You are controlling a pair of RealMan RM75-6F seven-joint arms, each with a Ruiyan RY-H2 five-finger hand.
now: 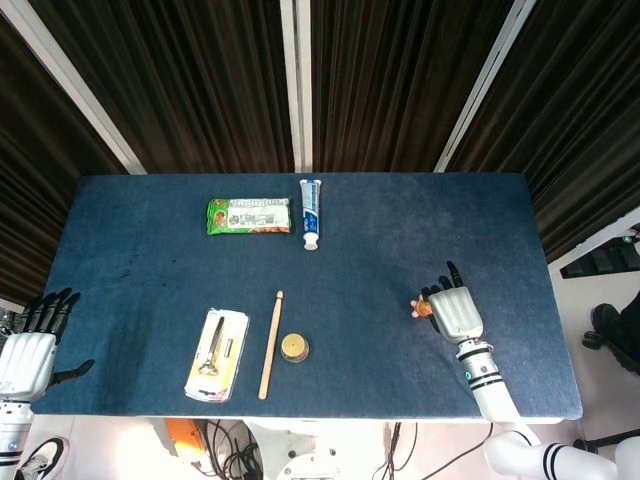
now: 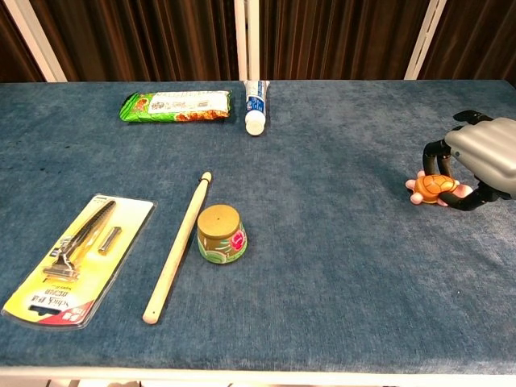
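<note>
The right hand (image 2: 484, 161) is curling its fingers (image 2: 435, 151) around the toy turtle (image 2: 434, 188) near the surface's (image 1: 380, 230) right edge; contact looks likely, though unclear. It should be closing evenly around the shell, while the left hand (image 1: 28, 345) is hanging open off the left edge

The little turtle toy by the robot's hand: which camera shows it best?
The chest view: the turtle toy shows from the side, orange shell and pink feet clear, with the right hand curling its fingers around it. In the head view the hand covers most of it; only a small orange edge shows.
</note>
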